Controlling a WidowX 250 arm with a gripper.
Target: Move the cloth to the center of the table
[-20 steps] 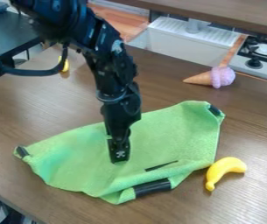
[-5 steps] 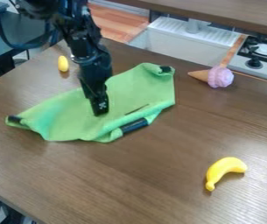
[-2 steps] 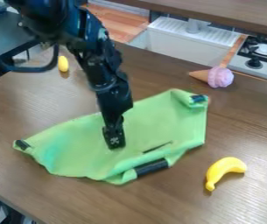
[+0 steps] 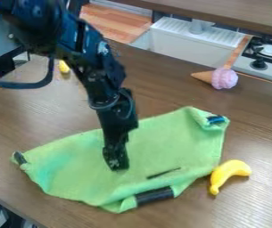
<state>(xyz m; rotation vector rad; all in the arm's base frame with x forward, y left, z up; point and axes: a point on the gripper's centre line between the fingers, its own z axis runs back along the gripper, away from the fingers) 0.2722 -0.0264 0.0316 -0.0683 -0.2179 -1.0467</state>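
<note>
Black robotic claw (image 4: pixel 115 165), clenched or released I cannot tell, points down onto green fabric cloth (image 4: pixel 162 147); curved yellow plastic banana (image 4: pixel 228 173) lies just beside cloth.

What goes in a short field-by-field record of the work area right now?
gripper: black, low at the middle of the cloth
cloth: green, loosely spread and creased on the table, dark patches at its edges
beside cloth: yellow toy banana, close against the right edge; contact cannot be told
far side of table: toy ice cream cone, lying on its side, purple scoop to the right
upper left of table: small yellow item, beside the arm's cable
beyond table: white sink, stove
</note>
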